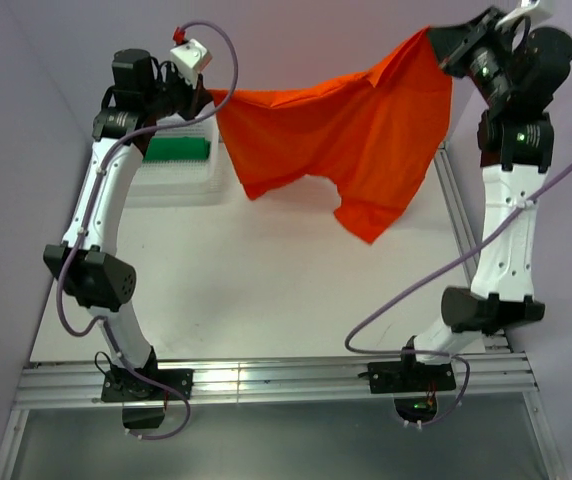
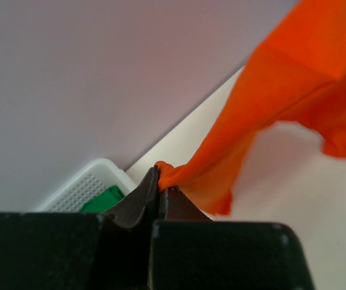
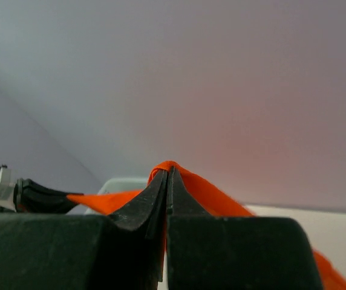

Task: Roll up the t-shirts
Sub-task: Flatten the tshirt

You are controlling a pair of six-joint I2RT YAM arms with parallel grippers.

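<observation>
Surface of flat white board [image 1: 266, 290] is carrying a white plastic mesh basket [image 1: 171, 185] at its far left. The bright orange-red soft cloth t-shirt [image 1: 336, 125] is hanging in the air. It is starting just above and beside the basket and stretching away to the right. Its top edge is sagging between two held points, and a loose flap is drooping lowest at the end farthest from the basket. Its long axis is running sideways away from the basket; which end is the collar I cannot tell. It is looking light, thin and limp, so it is likely going to drape and crease wherever nothing is supporting it. Pinching it at corners or edge folds, as now, is seeming the sound way to hold it. The dark green cloth t-shirt [image 1: 178, 149] is lying inside the basket. The left arm's black two-finger pincer [image 2: 159, 181] is clamping fully closed on a bunched bit of orange cloth right above the basket. The right arm's black pincer [image 3: 168, 175] is likewise squeezing closed on a fold of it, well apart from the basket.
</observation>
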